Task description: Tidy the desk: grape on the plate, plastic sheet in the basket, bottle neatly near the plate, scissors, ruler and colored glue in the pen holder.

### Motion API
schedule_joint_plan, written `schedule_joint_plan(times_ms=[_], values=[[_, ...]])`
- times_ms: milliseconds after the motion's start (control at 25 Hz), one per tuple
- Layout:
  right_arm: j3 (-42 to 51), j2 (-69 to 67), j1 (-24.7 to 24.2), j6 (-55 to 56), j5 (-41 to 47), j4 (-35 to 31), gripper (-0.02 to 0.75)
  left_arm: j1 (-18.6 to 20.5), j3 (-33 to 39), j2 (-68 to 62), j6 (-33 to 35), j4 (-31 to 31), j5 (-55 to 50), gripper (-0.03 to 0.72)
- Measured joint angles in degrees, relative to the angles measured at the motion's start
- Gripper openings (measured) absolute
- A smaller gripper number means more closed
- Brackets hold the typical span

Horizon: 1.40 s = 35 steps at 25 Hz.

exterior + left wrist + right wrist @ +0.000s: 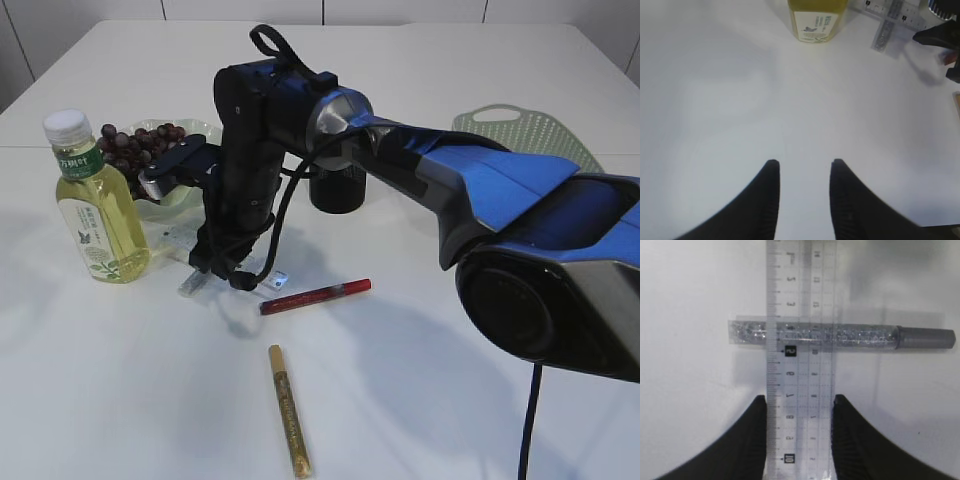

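Observation:
My right gripper (799,402) reaches across to the left side (213,262) and is shut on the edges of a clear ruler (799,300). The ruler lies across a silver glitter glue pen (855,335) on the white table. The ruler (890,12) also shows at the top of the left wrist view. A red glue pen (315,297) and a gold one (289,410) lie in front. The bottle of yellow tea (95,205) stands left, beside grapes (135,145) on a pale plate (200,128). My left gripper (804,167) is open and empty. No scissors are in view.
A black pen holder (337,190) stands behind the right arm. A light green basket (530,135) lies at the back right. The blue right arm spans the middle of the table. One end of the clear ruler lies near the red pen.

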<state>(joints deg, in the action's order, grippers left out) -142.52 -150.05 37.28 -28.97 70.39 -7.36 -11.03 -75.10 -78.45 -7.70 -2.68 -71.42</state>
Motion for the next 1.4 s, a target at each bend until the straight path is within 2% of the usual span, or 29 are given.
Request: schedule_joint_plan(times_ms=[200,440,760,1200,1400], values=[[-0.3,0.0,0.0,6.0,0.4,0.7,0.309,0.0,0.0,0.0,0.0,0.0,0.0,0.246],[-0.5,0.4,0.0,15.0,0.5,6.9,0.309,0.0,0.0,0.0,0.0,0.0,0.0,0.246],[-0.3,3.0,0.0,16.7,0.5,6.8,0.308,0.0,0.0,0.0,0.1,0.0,0.0,0.246],[14.3,11.0,0.0,16.9,0.5,6.6,0.307,0.0,0.0,0.0,0.1,0.0,0.0,0.246],[19.8,15.5,0.0,15.5,0.5,4.5,0.307,0.0,0.0,0.0,0.1,0.0,0.3,0.246]])
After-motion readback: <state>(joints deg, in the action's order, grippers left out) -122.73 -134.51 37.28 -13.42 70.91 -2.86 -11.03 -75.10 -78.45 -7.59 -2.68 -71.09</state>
